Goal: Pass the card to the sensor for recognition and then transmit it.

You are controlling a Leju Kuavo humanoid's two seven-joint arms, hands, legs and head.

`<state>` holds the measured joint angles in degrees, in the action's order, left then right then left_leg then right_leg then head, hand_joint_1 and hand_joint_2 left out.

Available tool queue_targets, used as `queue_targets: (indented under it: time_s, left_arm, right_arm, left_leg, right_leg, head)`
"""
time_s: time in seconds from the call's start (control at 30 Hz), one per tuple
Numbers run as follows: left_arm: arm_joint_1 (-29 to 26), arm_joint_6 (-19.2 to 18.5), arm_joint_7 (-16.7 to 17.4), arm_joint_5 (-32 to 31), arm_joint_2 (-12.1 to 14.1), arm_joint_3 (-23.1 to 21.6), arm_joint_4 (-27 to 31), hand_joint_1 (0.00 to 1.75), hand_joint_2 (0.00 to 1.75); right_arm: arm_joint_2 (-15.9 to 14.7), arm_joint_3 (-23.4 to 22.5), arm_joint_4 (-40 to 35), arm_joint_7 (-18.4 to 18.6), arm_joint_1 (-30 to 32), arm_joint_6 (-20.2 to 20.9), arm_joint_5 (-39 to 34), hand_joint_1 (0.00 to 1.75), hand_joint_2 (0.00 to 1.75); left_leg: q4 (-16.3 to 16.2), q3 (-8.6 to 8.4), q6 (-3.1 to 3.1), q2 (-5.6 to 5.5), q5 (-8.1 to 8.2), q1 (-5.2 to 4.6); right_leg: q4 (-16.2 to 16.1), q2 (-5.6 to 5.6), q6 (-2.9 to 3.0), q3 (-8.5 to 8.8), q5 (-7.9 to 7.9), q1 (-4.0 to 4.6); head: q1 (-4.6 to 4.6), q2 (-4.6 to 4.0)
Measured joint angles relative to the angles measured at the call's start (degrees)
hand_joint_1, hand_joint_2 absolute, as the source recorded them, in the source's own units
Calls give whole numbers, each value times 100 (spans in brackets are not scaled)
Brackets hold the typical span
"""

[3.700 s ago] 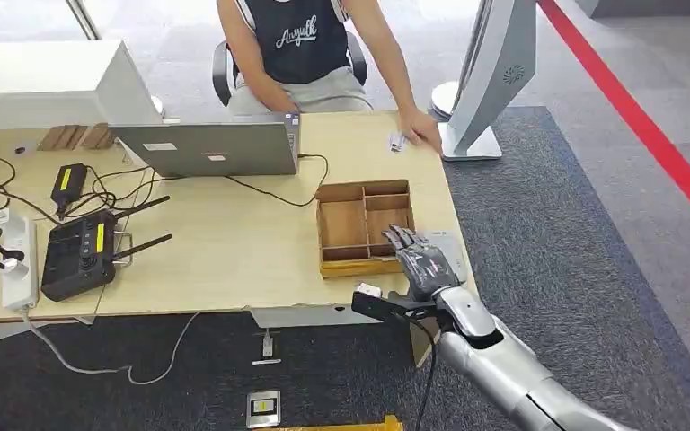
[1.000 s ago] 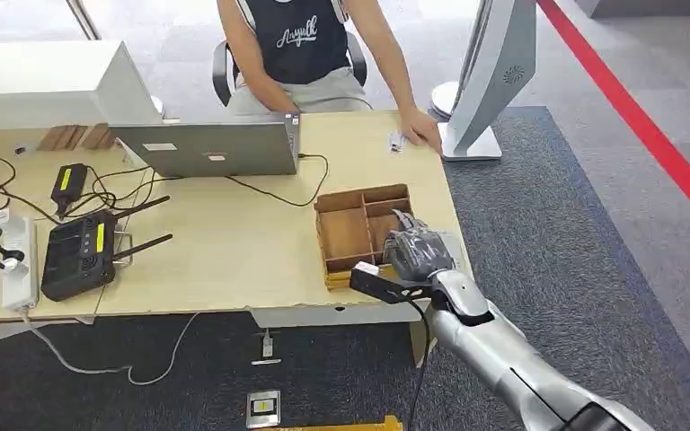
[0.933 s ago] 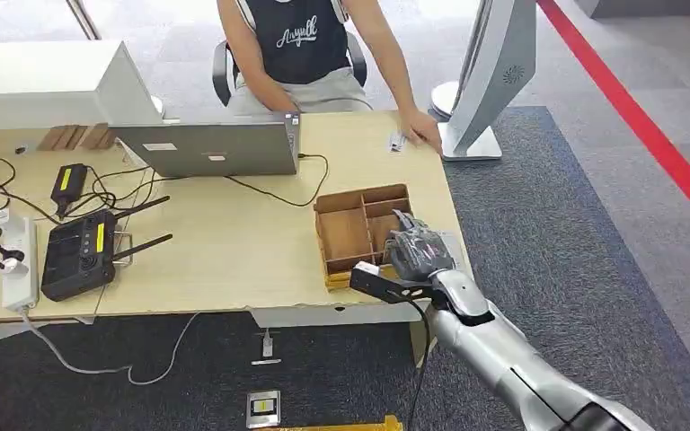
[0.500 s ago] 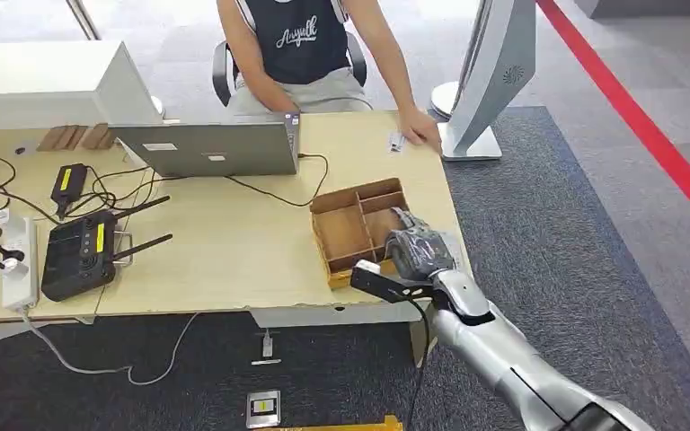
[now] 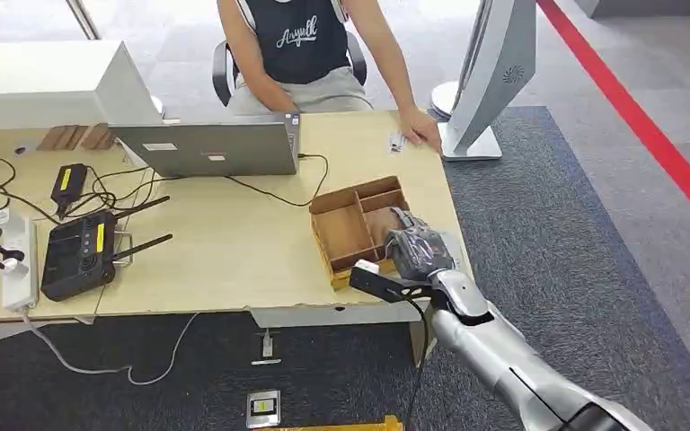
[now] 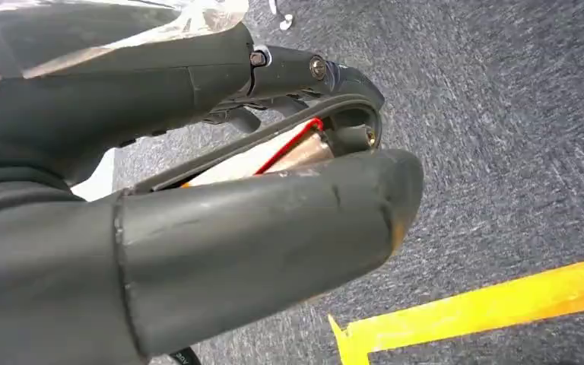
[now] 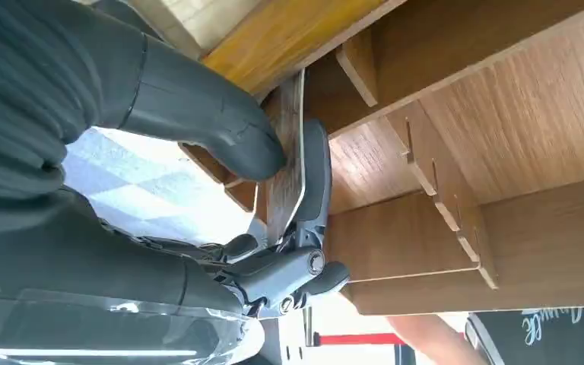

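Right hand (image 5: pixel 418 251) down over the right side of the wooden tray (image 5: pixel 345 235), close to the table's (image 5: pixel 234 242) right edge and front edge. In the right wrist view, pinching the card (image 7: pixel 284 163) between the thick thumb (image 7: pixel 213 125) and a dark finger (image 7: pixel 315 171); card standing on edge inside the tray, close against a wooden divider. Exact compartment hard to tell.

Tray turned askew to the table's edges, near corner almost at the front lip. Bare tabletop to the tray's left and beyond it, up to a cable and the laptop (image 5: pixel 207 148). To the right, only a narrow strip of table before the drop to the carpet (image 5: pixel 575 251).

At the far right corner, a person's hand (image 5: pixel 424 130) resting on the table, just beside a small white slip (image 5: pixel 397 141) and the foot of a tall white stand (image 5: pixel 494 81). Open tabletop between tray and that corner.

Left hand (image 6: pixel 198 228) hanging over the carpet, near a strip of yellow tape (image 6: pixel 487 308); thumb and a dark finger curved close together, tips nearly meeting. Whether anything sits between them, impossible to tell.
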<state>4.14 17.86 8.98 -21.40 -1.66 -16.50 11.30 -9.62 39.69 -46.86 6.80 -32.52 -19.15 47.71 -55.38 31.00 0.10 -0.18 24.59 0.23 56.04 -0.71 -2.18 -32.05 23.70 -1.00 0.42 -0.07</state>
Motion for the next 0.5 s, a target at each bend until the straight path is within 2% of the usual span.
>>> queue_targets:
  time_s: [0.27,0.5]
  left_arm:
    - [-1,28,-48,103,0,-68,7,0,0]
    - [-6,26,-179,151,7,-221,22,0,0]
  right_arm:
    - [0,-22,-228,123,-52,-323,247,175,175]
    - [-221,-238,-1043,483,-283,-144,656,175,175]
  left_leg:
    - [0,0,0,1,0,0]
    - [-1,-1,1,0,-1,0]
  right_leg:
    - [1,0,0,-1,0,0]
    - [0,0,-2,1,-2,0]
  head:
    - [0,0]
    - [0,0]
